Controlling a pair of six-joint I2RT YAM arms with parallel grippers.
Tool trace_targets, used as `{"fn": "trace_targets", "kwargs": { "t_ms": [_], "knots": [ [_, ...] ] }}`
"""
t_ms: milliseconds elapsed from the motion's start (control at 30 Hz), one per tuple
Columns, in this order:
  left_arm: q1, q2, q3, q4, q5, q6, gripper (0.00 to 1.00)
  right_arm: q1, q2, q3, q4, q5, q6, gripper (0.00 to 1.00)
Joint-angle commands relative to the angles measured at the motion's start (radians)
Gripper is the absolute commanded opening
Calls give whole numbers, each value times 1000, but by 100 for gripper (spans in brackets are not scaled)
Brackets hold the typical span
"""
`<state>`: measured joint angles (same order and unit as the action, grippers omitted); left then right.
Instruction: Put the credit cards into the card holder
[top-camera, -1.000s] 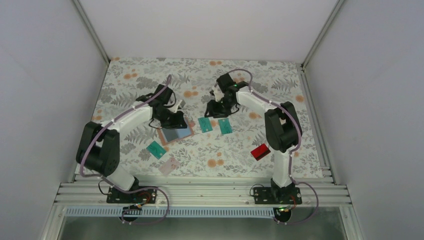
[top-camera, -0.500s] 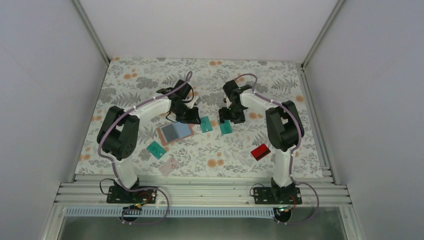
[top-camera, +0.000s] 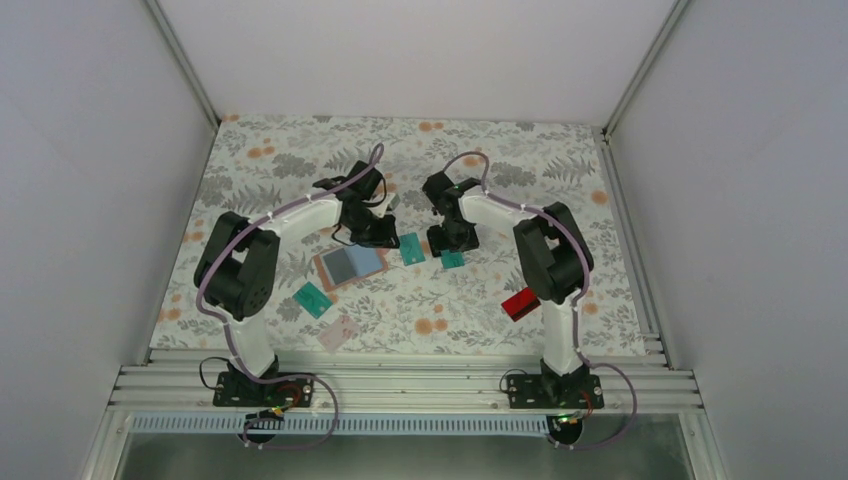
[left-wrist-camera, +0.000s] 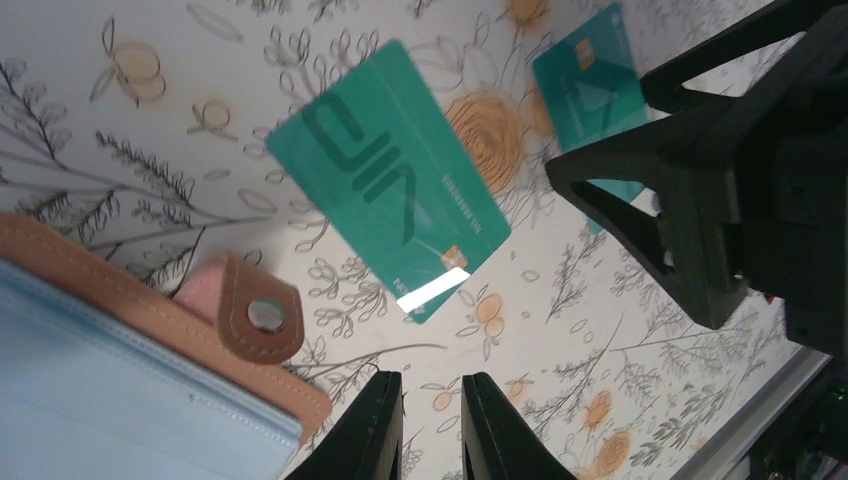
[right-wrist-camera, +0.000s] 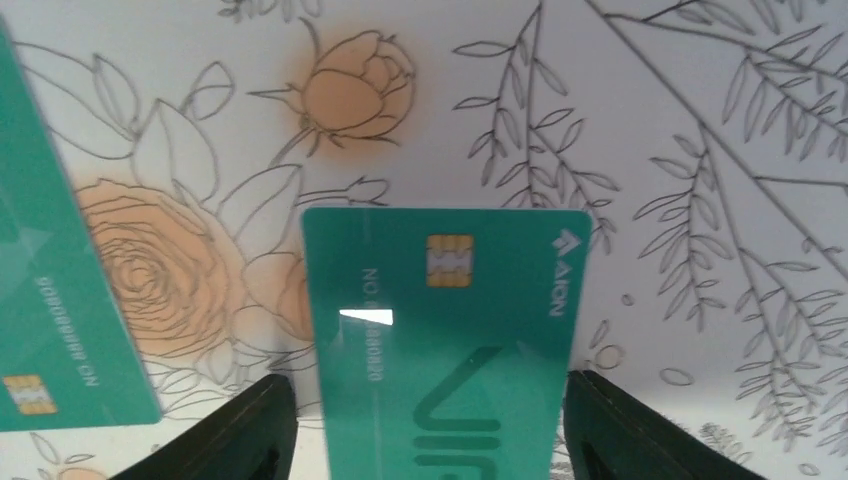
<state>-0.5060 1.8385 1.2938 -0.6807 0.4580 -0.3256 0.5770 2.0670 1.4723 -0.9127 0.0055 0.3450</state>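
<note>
The right tool (right-wrist-camera: 425, 430), fingers apart, is straddling a teal card (right-wrist-camera: 450, 340) lying flat on the bench (thin, stiff, slippery: grip its long edges), while the left tool (left-wrist-camera: 432, 425) is hovering nearly closed, empty.

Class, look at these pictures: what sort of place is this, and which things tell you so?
Probably a robot test booth: plain white walls, an aluminium frame, two arms bolted to it, and a flowered tabletop.
</note>
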Motion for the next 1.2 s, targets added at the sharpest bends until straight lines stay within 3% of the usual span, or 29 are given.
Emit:
{"fn": "trace_targets", "kwargs": {
  "t_ms": [0, 133, 267, 767, 1033, 1167],
  "knots": [
    [-1, -44, -57, 24, -12, -18, 17, 50, 40, -110, 37, -34, 0, 62],
    [-1, -83, -119, 40, -21, -32, 17, 88, 3, -215, 66, -59, 2, 49],
    [0, -112, -162, 55, -21, -41, 17, 149, -17, -300, 71, -64, -18, 42],
    [-4, -147, -246, 96, 22, -38, 17, 519, -152, -468, 155, -352, -31, 42],
    [-40, -90, -214, 131, 63, 2, 17, 477, -357, -515, 193, -401, 75, 45],
    [-98, -88, -162, 47, -54, 12, 17, 425, -443, -485, 208, -397, 131, 47]
  ]
}}
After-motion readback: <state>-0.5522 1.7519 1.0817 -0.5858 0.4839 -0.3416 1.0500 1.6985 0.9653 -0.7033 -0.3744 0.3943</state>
